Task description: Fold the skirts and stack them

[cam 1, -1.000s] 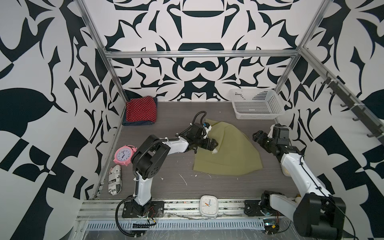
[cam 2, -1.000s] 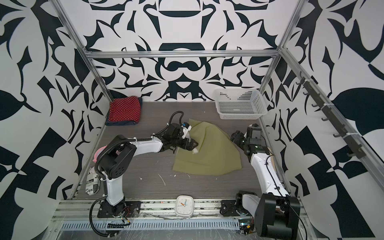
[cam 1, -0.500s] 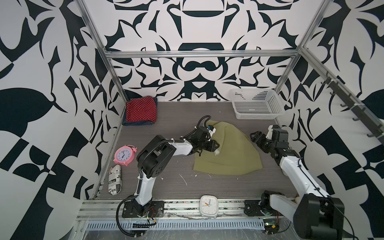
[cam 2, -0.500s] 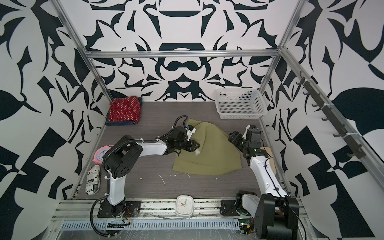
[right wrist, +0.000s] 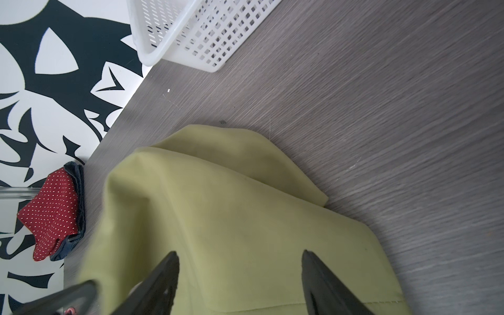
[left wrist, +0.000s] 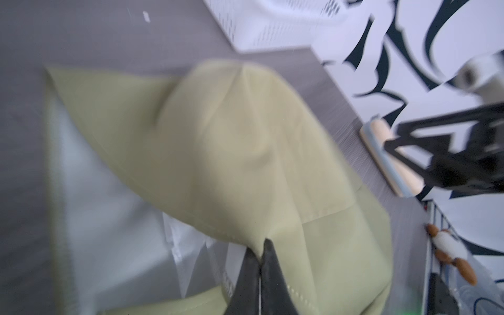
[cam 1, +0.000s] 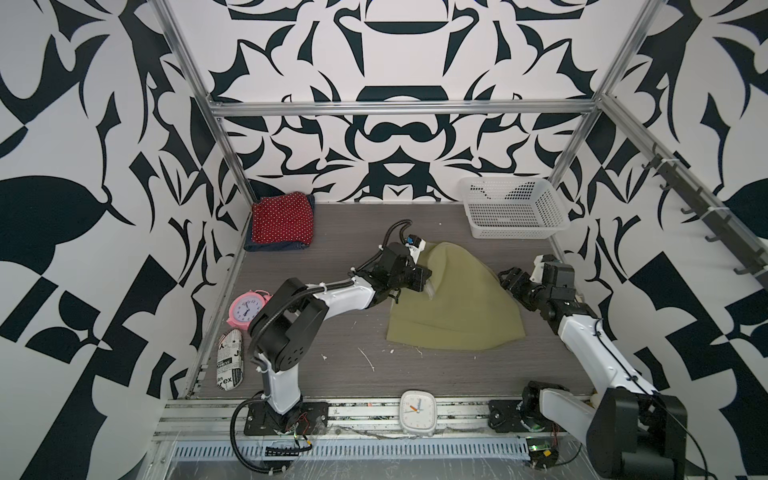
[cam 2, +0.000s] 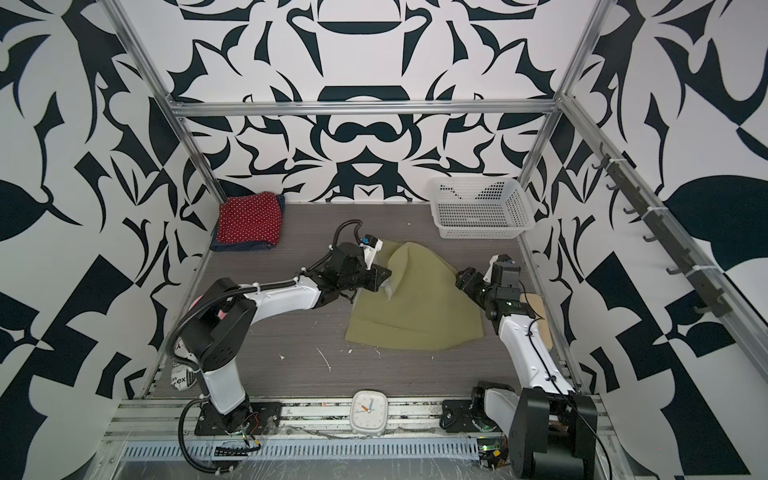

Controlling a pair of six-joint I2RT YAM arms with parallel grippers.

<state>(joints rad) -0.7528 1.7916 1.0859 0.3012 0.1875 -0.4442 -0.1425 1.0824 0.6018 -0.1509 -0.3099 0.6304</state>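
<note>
Here, in both top views, the left arm (cam 1: 340, 295) reaches from the lower left toward mid-frame, forearm stretched low over the counter (cam 1: 415, 374). The left gripper (cam 1: 427, 284) has its jaws pinched shut on a hem edge of the olive-green skirt (cam 1: 457, 307), holding a fold of it up. The right arm (cam 1: 590, 345) rises from the lower right and bends inward, the right gripper (cam 1: 506, 277) with jaws spread open over the skirt's right edge, gripping nothing. The red dotted skirt (cam 1: 282, 222) lies folded on the denim skirt (cam 1: 272, 246) in the upper left of the frame, well apart.
</note>
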